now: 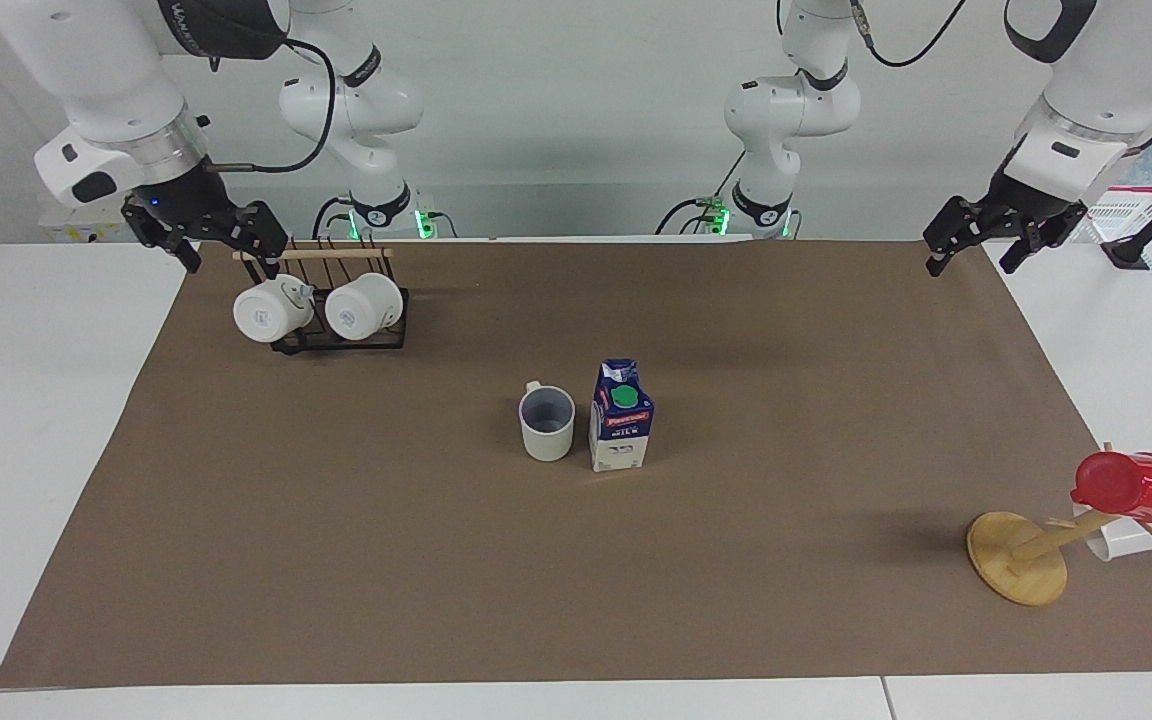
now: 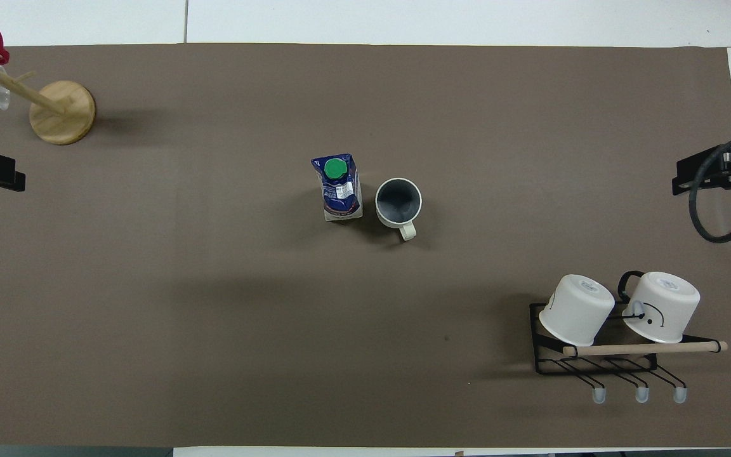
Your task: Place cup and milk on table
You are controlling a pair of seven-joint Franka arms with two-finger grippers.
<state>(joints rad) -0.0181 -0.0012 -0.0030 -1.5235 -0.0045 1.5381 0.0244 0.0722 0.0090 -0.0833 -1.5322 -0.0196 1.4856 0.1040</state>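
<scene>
The cup (image 1: 547, 424) stands upright on the brown paper of the table (image 1: 336, 560), about mid-table, its handle turned toward the robots. The milk (image 1: 621, 425) stands upright right beside it, toward the left arm's end. Both also show in the overhead view, the cup (image 2: 398, 202) and the milk (image 2: 339, 190). My right gripper (image 1: 231, 260) is open and empty, raised over the paper's edge at its own end. My left gripper (image 1: 971, 262) is open and empty, raised over the middle of the paper's end on its own side. Both grippers are well away from the cup and the milk.
A black wire rack (image 1: 341, 340) with two white mugs (image 1: 266, 310) stands near the robots at the right arm's end. A wooden mug tree (image 1: 1018, 558) with a red cup (image 1: 1131, 486) and a white cup stands at the left arm's end, far from the robots.
</scene>
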